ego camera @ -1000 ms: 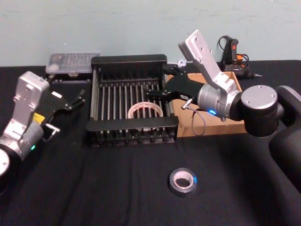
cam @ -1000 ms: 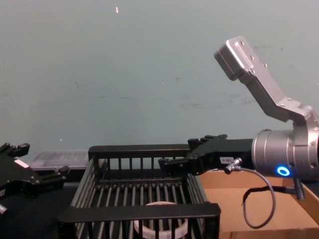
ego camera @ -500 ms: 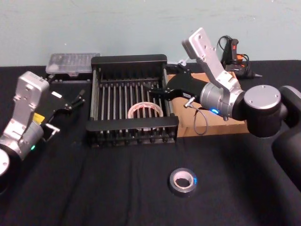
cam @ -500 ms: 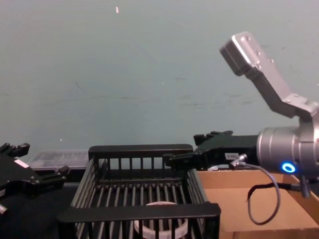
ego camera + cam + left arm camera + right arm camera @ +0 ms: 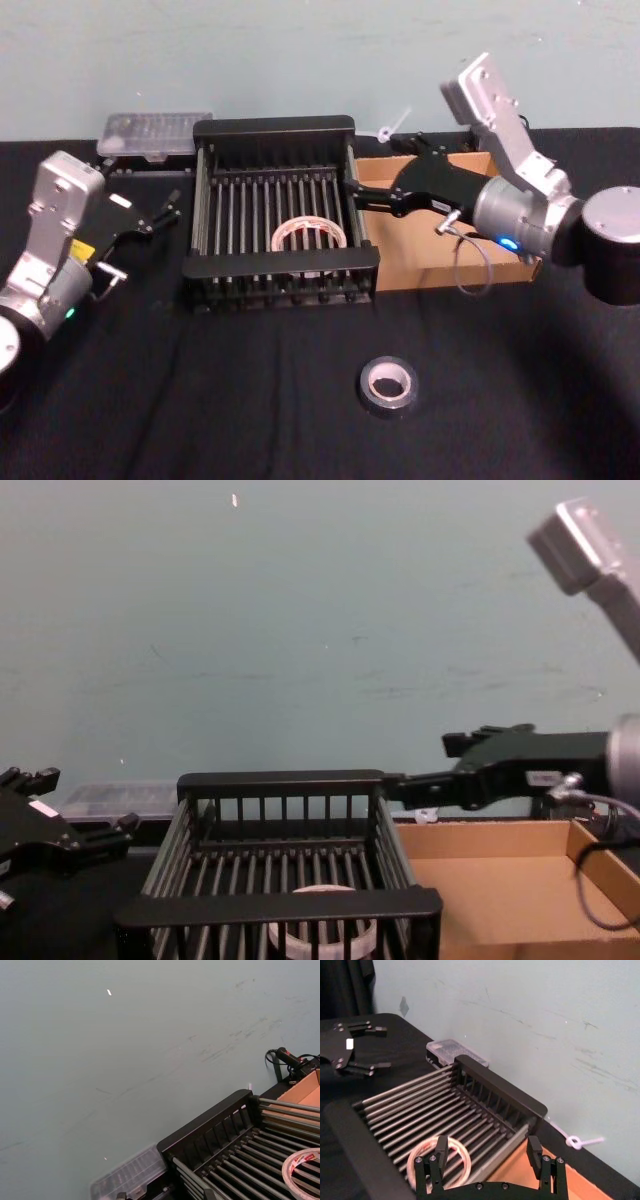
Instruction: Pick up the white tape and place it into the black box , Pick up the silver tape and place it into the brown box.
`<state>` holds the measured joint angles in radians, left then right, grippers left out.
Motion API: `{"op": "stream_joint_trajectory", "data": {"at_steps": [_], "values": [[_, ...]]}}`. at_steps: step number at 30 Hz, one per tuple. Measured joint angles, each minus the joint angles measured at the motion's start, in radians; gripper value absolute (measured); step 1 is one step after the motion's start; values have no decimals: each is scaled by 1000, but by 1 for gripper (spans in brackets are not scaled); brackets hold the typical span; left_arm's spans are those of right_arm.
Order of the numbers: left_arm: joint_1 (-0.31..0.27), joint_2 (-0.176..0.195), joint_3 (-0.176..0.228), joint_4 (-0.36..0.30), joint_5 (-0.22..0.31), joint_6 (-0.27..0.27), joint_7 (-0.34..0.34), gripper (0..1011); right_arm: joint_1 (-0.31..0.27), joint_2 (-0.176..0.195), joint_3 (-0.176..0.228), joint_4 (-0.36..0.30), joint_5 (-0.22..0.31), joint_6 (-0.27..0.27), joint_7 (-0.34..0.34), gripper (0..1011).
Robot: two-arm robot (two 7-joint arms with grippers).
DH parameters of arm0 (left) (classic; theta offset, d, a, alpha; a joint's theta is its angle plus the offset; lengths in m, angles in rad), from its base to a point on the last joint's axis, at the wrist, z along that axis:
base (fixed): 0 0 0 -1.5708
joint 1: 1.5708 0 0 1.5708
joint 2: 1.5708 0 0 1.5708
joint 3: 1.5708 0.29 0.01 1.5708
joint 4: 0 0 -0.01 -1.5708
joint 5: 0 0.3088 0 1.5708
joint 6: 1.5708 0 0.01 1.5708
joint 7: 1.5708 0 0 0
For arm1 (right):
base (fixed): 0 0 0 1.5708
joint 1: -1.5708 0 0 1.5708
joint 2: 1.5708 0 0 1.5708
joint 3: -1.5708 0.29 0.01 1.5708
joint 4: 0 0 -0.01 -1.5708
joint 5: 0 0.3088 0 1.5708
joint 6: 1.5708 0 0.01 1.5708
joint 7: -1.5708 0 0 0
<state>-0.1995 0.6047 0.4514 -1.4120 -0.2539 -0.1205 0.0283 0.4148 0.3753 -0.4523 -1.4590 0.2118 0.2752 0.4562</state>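
The white tape (image 5: 310,221) lies flat on the ribbed bottom of the black box (image 5: 275,127), toward its near right side. It appears again as the white tape (image 5: 461,1152) in the right wrist view. The silver tape (image 5: 385,407) lies on the black cloth in front of the boxes. My right gripper (image 5: 352,192) hovers open and empty over the left end of the brown box (image 5: 420,250), pointing at the crate's right wall. In the chest view the right gripper (image 5: 395,785) sits level with the crate's rim (image 5: 280,780). My left gripper (image 5: 150,215) rests open to the left of the crate.
A clear plastic case (image 5: 155,135) lies behind the crate's left corner. A black hand tool with a cable (image 5: 495,110) and a white zip tie (image 5: 392,128) sit at the back right. Black cloth covers the table; a pale wall stands behind.
My right gripper has drawn back to the right, from over the crate's right side to over the brown box. The white tape stays in the crate. The left arm has not moved.
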Motion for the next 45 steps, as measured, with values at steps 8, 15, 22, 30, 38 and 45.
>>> {"op": "stream_joint_trajectory", "data": {"at_steps": [8,15,22,30,38,45], "values": [[0,0,0,0,0,0,0,1001,-103,106,44,-153,46,50,11,1000],[0,0,0,0,0,0,0,1001,-184,183,70,-256,86,88,16,1002],[0,0,0,0,0,0,0,1001,-247,252,83,-332,133,137,35,1002],[0,0,0,0,0,0,0,1001,-284,307,75,-374,181,189,64,1002],[0,0,0,0,0,0,0,1001,-279,335,35,-367,191,195,89,1000],[0,0,0,0,0,0,0,1001,-259,359,-10,-353,189,211,111,1002]]}}
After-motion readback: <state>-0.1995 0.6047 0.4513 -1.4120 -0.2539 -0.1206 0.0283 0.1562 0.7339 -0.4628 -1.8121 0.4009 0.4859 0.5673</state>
